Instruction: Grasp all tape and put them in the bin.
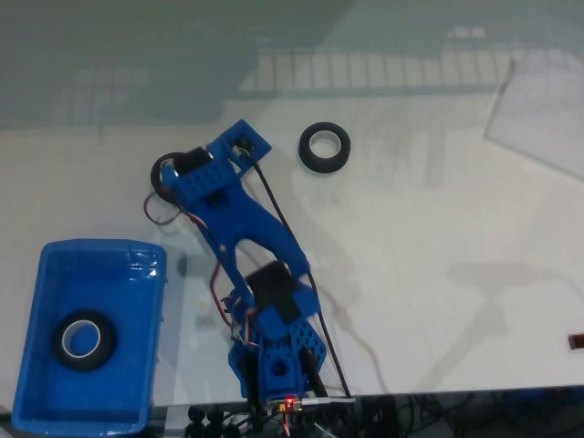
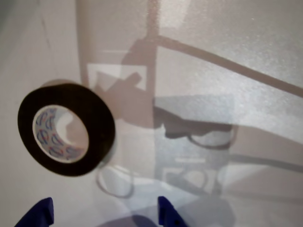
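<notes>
In the fixed view one black tape roll [image 1: 325, 148] lies flat on the white table, to the right of the arm's head. Another tape roll [image 1: 87, 339] lies inside the blue bin [image 1: 55, 265] at the lower left. A third roll [image 1: 162, 179] peeks out at the left of my gripper [image 1: 196, 173], partly covered by it. The wrist view has this roll [image 2: 94, 123], with its pale printed core, ahead and to the left of my gripper [image 2: 102, 216]. The two blue fingertips [image 2: 35, 215] stand wide apart with nothing between them, so the gripper is open.
A clear plastic sheet [image 1: 538, 119] lies at the table's far right. Cables [image 1: 301, 274] run along the arm to its base at the table's front edge. A small dark object [image 1: 577, 341] sits at the right edge.
</notes>
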